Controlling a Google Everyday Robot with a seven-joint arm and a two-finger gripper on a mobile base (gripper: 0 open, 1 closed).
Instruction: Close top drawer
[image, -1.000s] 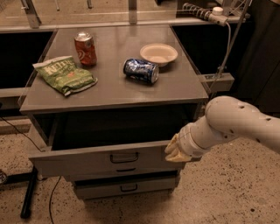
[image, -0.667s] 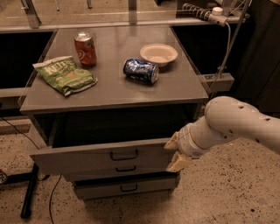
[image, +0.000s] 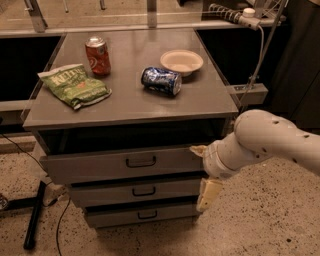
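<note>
The top drawer (image: 100, 166) is a wide grey front with a small black loop handle (image: 140, 162). It stands partly out of the grey cabinet (image: 125, 107), with a dark gap above its front edge. My gripper (image: 203, 171) is at the right end of the drawer front, against it. Its cream fingers are spread, one fingertip (image: 197, 149) at the drawer's top edge and the other (image: 209, 194) hanging below. It holds nothing. My white arm (image: 270, 140) reaches in from the right.
On the cabinet top are a red can (image: 97, 55), a green chip bag (image: 75, 86), a blue can on its side (image: 161, 81) and a white bowl (image: 181, 61). Two shorter drawers (image: 144, 191) sit below. A black bar (image: 35, 215) lies on the floor at left.
The top drawer has slid inward, and the gap above it is narrower. My gripper has barely moved, but its fingers now stand further apart.
</note>
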